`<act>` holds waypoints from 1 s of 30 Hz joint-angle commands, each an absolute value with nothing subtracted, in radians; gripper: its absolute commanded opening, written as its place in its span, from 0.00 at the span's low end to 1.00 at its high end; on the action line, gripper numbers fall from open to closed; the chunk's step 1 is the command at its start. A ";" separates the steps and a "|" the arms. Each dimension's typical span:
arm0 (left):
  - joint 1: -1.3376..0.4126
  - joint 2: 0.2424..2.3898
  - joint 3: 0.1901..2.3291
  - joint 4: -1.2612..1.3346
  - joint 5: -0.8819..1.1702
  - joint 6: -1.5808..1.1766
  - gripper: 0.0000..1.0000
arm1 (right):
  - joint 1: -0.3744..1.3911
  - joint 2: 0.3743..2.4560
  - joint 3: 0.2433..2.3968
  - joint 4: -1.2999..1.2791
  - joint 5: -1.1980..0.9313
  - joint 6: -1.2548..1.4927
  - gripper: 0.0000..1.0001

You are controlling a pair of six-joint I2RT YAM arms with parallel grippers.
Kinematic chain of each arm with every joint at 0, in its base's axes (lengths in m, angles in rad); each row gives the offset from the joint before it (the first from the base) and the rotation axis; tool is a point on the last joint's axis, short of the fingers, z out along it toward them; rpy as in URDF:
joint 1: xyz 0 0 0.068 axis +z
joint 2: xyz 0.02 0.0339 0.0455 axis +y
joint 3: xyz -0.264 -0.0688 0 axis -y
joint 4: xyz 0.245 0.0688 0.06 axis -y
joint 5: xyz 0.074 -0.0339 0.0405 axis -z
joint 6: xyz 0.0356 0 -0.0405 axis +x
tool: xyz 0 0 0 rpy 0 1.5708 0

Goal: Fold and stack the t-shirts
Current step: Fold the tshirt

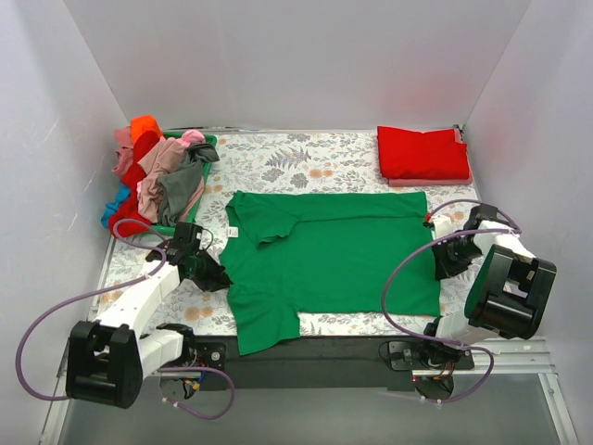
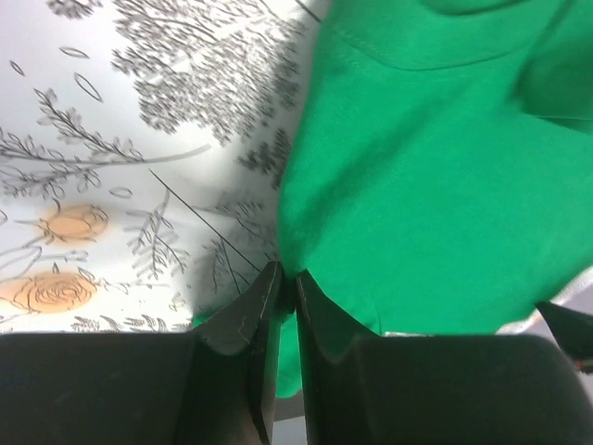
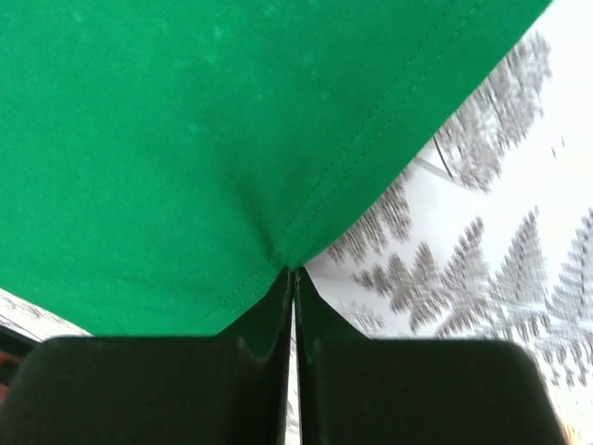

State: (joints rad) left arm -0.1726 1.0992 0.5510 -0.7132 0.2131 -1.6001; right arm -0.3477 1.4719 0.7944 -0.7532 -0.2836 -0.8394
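Observation:
A bright green t-shirt [image 1: 343, 255] lies spread flat in the middle of the floral cloth, collar to the left and one sleeve toward the near edge. My left gripper [image 1: 219, 278] sits at its left edge, by the sleeve. In the left wrist view that gripper [image 2: 287, 276] is slightly open, with green fabric [image 2: 426, 167] beyond the fingertips. My right gripper [image 1: 439, 262] is at the shirt's right hem. In the right wrist view it [image 3: 293, 271] is shut on the stitched edge, and the cloth [image 3: 167, 139] puckers at the tips. A folded red t-shirt [image 1: 422, 153] lies at the back right.
A green basket [image 1: 172, 229] at the back left holds a heap of several crumpled shirts [image 1: 162, 176] in orange, pink, red, grey and blue. The floral cloth [image 1: 278, 162] covers the table. White walls close in on three sides. A black strip [image 1: 315, 348] runs along the near edge.

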 commanded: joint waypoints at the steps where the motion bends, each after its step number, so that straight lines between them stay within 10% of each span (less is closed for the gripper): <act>1: -0.176 1.025 0.592 -0.765 0.244 -1.568 0.10 | -0.409 1.445 0.788 -0.802 -0.209 -0.934 0.01; 6: -0.176 1.049 0.609 -0.634 0.385 -1.451 0.23 | -0.485 1.469 0.814 -0.822 -0.227 -0.983 0.07; 10: -0.176 1.118 0.667 -0.473 0.606 -1.329 0.35 | -0.486 1.471 0.876 -0.882 -0.345 -1.015 0.50; 30: -0.170 1.830 1.265 -0.339 0.212 -1.213 0.36 | -0.180 1.707 1.268 -0.887 -0.762 -0.792 0.57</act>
